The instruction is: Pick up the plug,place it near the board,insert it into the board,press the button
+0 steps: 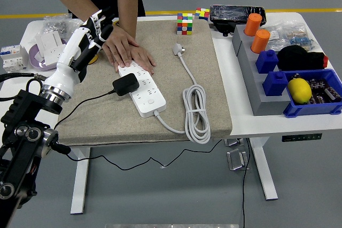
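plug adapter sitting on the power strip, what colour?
Black adapter, on the white power strip; head view.

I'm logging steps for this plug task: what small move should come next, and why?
Probably bring the left robot hand back down toward the power strip to press its button. The black plug already sits in the strip, a person's hand steadies its far end, and the robot hand hovers open, up and left of it. I can make out the button.
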